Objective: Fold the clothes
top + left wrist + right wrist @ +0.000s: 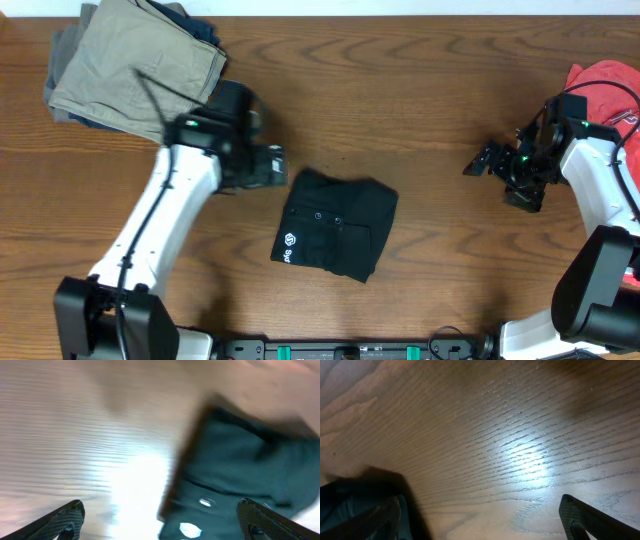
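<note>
Overhead view: the plain black soft-fabric garment (335,225) lies folded in a compact bundle near the middle of the brown wood-grain table (420,90), with its white logo toward the robot. The left gripper (272,166) sits just beside the bundle's far left corner, fingers spread wide and holding nothing. The right gripper (487,160) is well apart from the garment, also spread and empty. Khaki-tan folded trousers (130,75) and a red T-shirt (610,85) lie at opposite far corners.

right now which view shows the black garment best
Overhead: the whole folded black garment is in view, white logo included. Left wrist catches only a blurred part; right wrist shows a dark corner blur, too unclear to call.
</note>
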`<state>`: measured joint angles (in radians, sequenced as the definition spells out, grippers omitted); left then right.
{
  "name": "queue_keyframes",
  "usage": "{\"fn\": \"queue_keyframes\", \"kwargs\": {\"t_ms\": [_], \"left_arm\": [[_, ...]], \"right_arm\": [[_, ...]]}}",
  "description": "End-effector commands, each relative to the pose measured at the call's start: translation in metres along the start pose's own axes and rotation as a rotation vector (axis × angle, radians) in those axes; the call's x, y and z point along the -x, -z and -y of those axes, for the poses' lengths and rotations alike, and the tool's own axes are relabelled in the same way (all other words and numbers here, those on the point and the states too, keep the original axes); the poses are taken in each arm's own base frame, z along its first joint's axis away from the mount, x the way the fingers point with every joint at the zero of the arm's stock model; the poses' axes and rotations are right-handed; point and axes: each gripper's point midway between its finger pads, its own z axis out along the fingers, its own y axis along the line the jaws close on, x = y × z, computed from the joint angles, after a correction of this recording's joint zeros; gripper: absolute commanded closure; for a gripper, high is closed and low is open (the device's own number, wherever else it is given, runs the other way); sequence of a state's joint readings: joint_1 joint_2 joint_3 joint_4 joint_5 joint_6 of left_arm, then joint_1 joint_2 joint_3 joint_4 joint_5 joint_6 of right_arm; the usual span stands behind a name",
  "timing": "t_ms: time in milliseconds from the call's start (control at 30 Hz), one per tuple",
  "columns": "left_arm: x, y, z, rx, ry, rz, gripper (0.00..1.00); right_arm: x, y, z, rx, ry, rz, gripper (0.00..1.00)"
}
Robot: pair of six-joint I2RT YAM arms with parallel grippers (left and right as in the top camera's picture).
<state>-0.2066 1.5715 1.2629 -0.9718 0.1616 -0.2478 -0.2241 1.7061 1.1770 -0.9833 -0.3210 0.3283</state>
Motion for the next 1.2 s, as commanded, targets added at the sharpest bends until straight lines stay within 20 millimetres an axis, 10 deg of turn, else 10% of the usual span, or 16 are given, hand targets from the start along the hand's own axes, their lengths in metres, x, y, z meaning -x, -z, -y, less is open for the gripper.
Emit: {"fn": "queue_keyframes", "kwargs": {"t_ms": [0,333,1167], "left_arm": [[0.004,0.002,-0.015,-0.052,-0.026,-0.012,0.02],[-0.005,-0.003,0.002,-0.529,-0.069,-0.095,0.02],[-0.054,-0.088,0.03,-0.752,-0.035,-0.425,0.02]], "right_arm": [[0.005,0.009,-0.003,0.01,0.018,0.031,0.01],[0.005,0.009,-0.003,0.01,0.018,0.031,0.01],[0.005,0.009,-0.003,0.01,0.018,0.031,0.01]]}}
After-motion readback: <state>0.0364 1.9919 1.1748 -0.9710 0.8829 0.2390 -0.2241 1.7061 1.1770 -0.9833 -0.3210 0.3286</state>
